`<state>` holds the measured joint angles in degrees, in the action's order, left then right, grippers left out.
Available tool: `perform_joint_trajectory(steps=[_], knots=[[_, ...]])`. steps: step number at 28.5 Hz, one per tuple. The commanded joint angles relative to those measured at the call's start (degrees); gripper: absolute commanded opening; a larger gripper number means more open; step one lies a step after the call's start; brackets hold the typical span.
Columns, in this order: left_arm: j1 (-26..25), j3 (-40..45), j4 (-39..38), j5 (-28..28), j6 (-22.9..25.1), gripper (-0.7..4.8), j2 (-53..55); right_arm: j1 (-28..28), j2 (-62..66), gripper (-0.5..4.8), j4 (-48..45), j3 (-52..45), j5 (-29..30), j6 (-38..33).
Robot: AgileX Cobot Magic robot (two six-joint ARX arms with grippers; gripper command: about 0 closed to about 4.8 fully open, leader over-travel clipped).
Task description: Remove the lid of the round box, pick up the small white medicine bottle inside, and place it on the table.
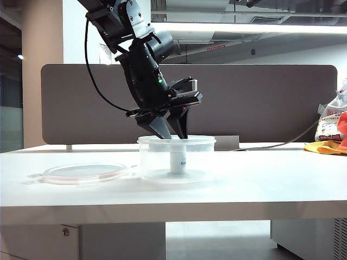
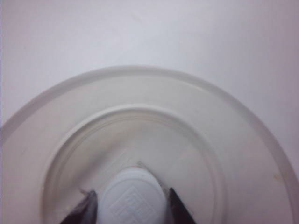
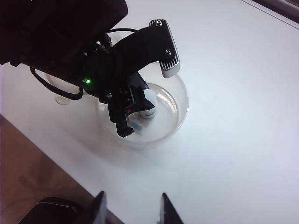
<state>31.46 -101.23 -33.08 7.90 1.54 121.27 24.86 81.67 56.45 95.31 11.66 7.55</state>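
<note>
1. The lid [image 1: 82, 173] is already off; it lies flat on the table [image 1: 260, 184], just left of the round box [image 1: 176, 157]; so the lifting-out step is the one in hand.
2. The left gripper [image 1: 172, 130] reaches down into the open box from above; in its wrist view a finger [image 2: 84, 210] stands on each side of the cap of the small white medicine bottle [image 2: 133, 198], close against it; whether the jaws are already clamped on it or only closing, I cannot tell.
3. The bottle stands upright on the floor of the box, near its middle; through the clear wall its bluish label shows.
4. The right gripper [image 3: 131, 210] hangs well above the table on the right, empty, fingers apart, looking down on the box and the other arm.
5. My guess for the next move: a firm pinch on the cap, then a straight lift clear of the rim without dragging the light box along; then a set-down on bare tabletop.
6. The table is white and mostly bare; a brown divider panel [image 1: 260, 103] runs along its far edge; bright bags and a yellow cloth [image 1: 325, 147] sit at the far right; a ceiling light strip glows beyond.
</note>
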Motion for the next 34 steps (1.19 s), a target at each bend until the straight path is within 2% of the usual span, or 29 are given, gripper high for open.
perform_joint_trajectory(steps=[1, 4, 18, 30, 34], knots=[[-0.02, -0.09, 0.68, -0.17, 0.17, 1.37, -0.07, 0.04, -0.24, 1.48, -0.52, 0.15, -0.04, 0.17], [-0.02, -0.09, 0.57, -0.17, 0.17, 1.11, -0.07, 0.04, -0.24, 1.48, -0.52, 0.15, -0.04, 0.17], [0.0, -0.11, -0.55, -0.17, 0.13, 1.11, -1.53, 0.04, -0.24, 1.48, -0.55, 0.15, -0.07, 0.17], [-0.33, -0.15, 1.01, -0.24, 0.15, 1.1, -8.09, 0.04, -0.24, 1.48, -0.5, 0.15, -0.07, 0.17], [-1.16, -0.15, 1.05, -2.01, 1.22, 1.09, -10.36, 0.04, -0.24, 1.48, -0.11, 0.15, -0.04, 0.17]])
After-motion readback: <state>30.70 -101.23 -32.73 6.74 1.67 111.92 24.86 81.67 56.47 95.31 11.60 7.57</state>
